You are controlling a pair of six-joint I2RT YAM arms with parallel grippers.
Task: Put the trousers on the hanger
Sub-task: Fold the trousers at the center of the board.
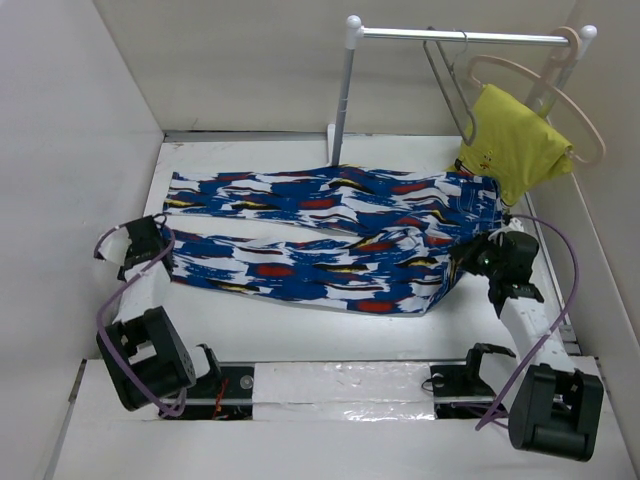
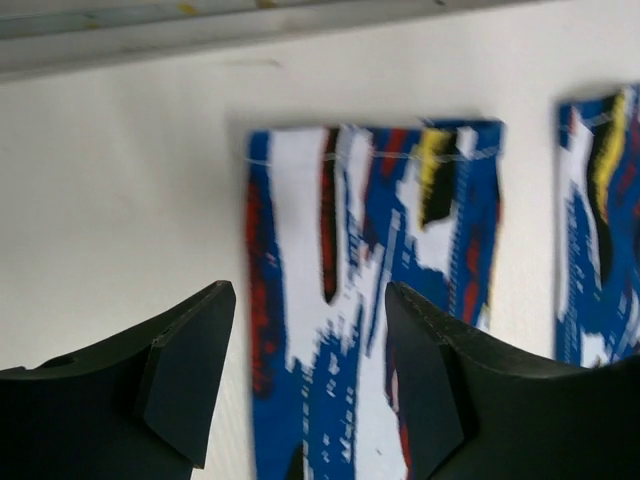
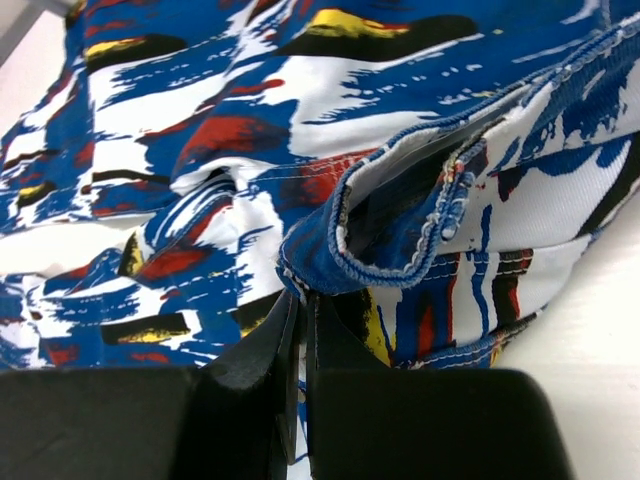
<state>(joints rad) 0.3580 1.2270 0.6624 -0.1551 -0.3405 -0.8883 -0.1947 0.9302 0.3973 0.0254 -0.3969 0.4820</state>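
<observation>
The trousers, in a blue-and-white print with red, black and yellow streaks, lie flat on the table, legs to the left and waist to the right. My left gripper hovers open above the near leg's cuff, which shows between its fingers. My right gripper is at the waist end, shut on a fold of the blue waistband. The grey wire hanger hangs from the rail at the back right, apart from both grippers.
The white-posted rail stands behind the trousers. A thick beige hanger on it carries a yellow garment just beyond the right gripper. White walls close in the left, back and right sides.
</observation>
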